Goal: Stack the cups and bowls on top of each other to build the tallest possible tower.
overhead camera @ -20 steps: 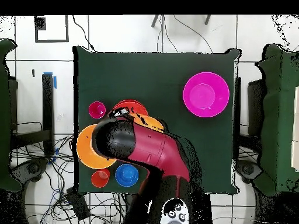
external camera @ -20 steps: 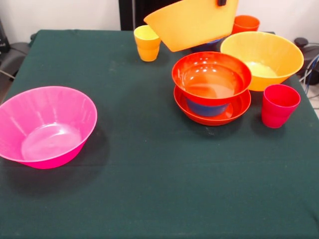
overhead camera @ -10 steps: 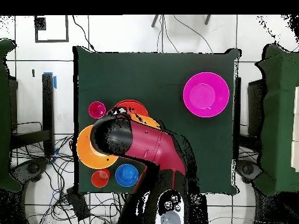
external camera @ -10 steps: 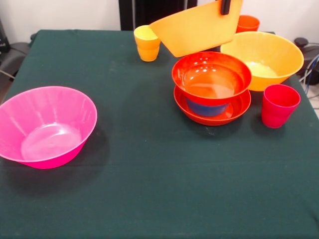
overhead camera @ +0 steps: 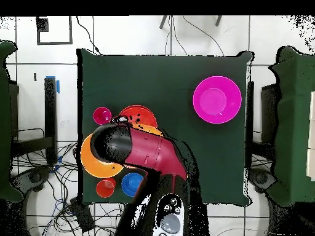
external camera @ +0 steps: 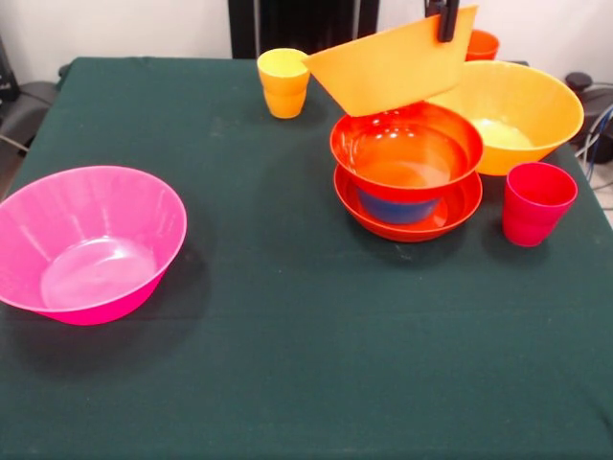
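Note:
My gripper is shut on the rim of a large orange-yellow bowl and holds it tilted in the air, just above and behind a small stack. The stack is a red-orange bowl on a blue bowl in a shallow red-orange bowl. A second large orange-yellow bowl stands to the right. The pink bowl sits alone at the left. The yellow cup, orange cup and red-pink cup stand upright on the table.
In the overhead view the red arm covers the held bowl and the yellow cup. There I see the pink bowl, the red-pink cup, the orange cup and a second blue bowl. The green cloth covers the table.
My gripper has come down and moved right in the front view, carrying the orange-yellow bowl closer over the red-orange stack and keeping it at about the same tilt. Nothing else has moved.

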